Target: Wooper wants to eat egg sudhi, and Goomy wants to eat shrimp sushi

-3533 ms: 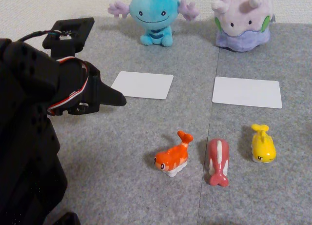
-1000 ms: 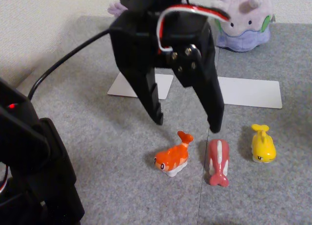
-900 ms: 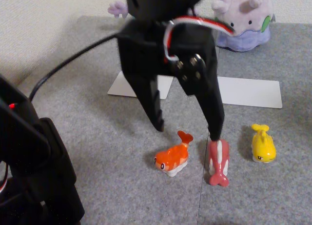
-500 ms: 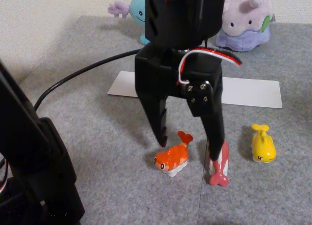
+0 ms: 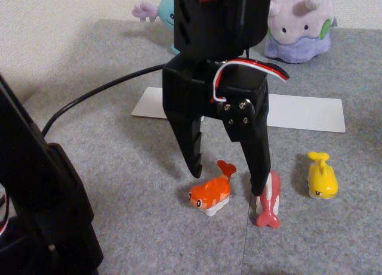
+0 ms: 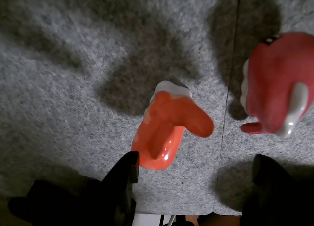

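Black two-finger gripper (image 5: 225,182) partly open, empty, straddling glossy orange shrimp sushi (image 5: 210,193); right finger near pinkish-red striped figure (image 5: 267,198), could knock it.

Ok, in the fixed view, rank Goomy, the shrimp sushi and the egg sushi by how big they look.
1. Goomy, largest even though farthest and partly hidden by the arm.
2 and 3. Shrimp sushi and egg sudhi look about alike; not ranked.

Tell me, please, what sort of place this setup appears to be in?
Probably a home floor used as a hobby robot workspace: grey carpet tiles meeting a pale wall, plush toys such as Goomy along the back, and white cards laid out as serving spots.
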Controlling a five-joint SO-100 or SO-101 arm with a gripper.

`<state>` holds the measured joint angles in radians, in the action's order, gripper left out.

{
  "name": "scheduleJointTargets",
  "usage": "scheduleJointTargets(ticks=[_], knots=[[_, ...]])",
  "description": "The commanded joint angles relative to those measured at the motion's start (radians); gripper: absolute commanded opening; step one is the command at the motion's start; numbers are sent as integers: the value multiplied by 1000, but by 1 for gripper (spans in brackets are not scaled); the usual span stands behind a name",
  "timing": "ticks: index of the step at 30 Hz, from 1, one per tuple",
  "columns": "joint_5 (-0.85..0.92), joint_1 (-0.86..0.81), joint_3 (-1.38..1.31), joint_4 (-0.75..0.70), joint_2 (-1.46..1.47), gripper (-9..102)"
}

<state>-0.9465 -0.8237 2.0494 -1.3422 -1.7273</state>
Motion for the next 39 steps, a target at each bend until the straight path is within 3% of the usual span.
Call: scheduleJointTargets(ticks=[1, 8, 17, 28, 32, 39], knots=[[-17, 5, -25, 3, -3, 27], [-32, 41, 8, 14, -3, 27], [-78, 112, 213, 213, -17, 27], [-78, 106, 204, 207, -21, 27], [-80, 101, 141, 129, -61, 28], [-80, 87, -167, -196, -109, 28]])
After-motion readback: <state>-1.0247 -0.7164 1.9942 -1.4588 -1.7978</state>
